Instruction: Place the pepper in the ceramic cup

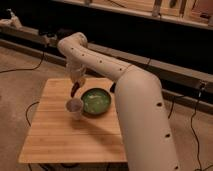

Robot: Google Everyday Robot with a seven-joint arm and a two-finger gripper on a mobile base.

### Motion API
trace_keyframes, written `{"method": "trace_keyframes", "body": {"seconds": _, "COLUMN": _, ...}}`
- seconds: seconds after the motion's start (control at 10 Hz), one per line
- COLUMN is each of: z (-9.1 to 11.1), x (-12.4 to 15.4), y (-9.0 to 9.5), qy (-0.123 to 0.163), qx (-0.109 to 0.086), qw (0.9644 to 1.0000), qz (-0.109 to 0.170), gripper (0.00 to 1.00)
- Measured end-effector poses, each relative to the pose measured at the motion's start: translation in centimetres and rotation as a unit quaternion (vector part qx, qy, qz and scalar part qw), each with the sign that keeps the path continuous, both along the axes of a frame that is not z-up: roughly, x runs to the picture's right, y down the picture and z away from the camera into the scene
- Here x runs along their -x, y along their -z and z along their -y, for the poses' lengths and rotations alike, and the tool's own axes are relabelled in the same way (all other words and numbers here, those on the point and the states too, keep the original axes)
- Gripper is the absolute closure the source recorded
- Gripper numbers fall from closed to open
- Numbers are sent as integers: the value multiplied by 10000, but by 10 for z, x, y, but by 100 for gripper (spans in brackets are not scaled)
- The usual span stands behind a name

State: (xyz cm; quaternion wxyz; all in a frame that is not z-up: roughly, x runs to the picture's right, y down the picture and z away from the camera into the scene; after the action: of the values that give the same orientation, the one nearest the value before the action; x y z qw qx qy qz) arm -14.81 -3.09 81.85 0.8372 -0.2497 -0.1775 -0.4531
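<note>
The white ceramic cup [74, 106] stands upright on the wooden table [60, 130], just left of the green bowl [96, 101]. My gripper [75, 89] hangs straight above the cup, at the end of the white arm that reaches in from the right. A small dark-red pepper [74, 90] shows at the gripper's tip, pointing down a little above the cup's rim.
The green bowl sits at the table's middle right, touching or nearly touching the cup. The arm [130, 85] covers the table's right side. Cables lie on the floor to the left and right. A dark counter runs behind the table.
</note>
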Motion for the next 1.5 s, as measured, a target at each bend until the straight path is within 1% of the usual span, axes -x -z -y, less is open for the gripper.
{"method": "trace_keyframes", "body": {"seconds": 0.3, "z": -11, "x": 5, "y": 7, "qy": 243, "qx": -162, "qw": 9996, "qz": -62, "gripper": 86}}
{"method": "trace_keyframes", "body": {"seconds": 0.4, "z": -17, "x": 7, "y": 10, "qy": 338, "qx": -199, "qw": 9992, "qz": -54, "gripper": 83}}
{"method": "trace_keyframes", "body": {"seconds": 0.5, "z": -20, "x": 7, "y": 12, "qy": 387, "qx": -220, "qw": 9990, "qz": -60, "gripper": 77}}
{"method": "trace_keyframes", "body": {"seconds": 0.7, "z": -28, "x": 8, "y": 16, "qy": 477, "qx": -237, "qw": 9986, "qz": -54, "gripper": 57}}
{"method": "trace_keyframes", "body": {"seconds": 0.8, "z": -33, "x": 9, "y": 18, "qy": 554, "qx": -251, "qw": 9981, "qz": -38, "gripper": 45}}
{"method": "trace_keyframes", "body": {"seconds": 0.9, "z": -35, "x": 9, "y": 19, "qy": 599, "qx": -264, "qw": 9979, "qz": -30, "gripper": 37}}
{"method": "trace_keyframes", "body": {"seconds": 1.0, "z": -38, "x": 9, "y": 20, "qy": 649, "qx": -285, "qw": 9975, "qz": -22, "gripper": 25}}
{"method": "trace_keyframes", "body": {"seconds": 1.1, "z": -38, "x": 8, "y": 21, "qy": 675, "qx": -301, "qw": 9973, "qz": -21, "gripper": 21}}
{"method": "trace_keyframes", "body": {"seconds": 1.5, "z": -38, "x": 2, "y": 21, "qy": 654, "qx": -323, "qw": 9973, "qz": -63, "gripper": 20}}
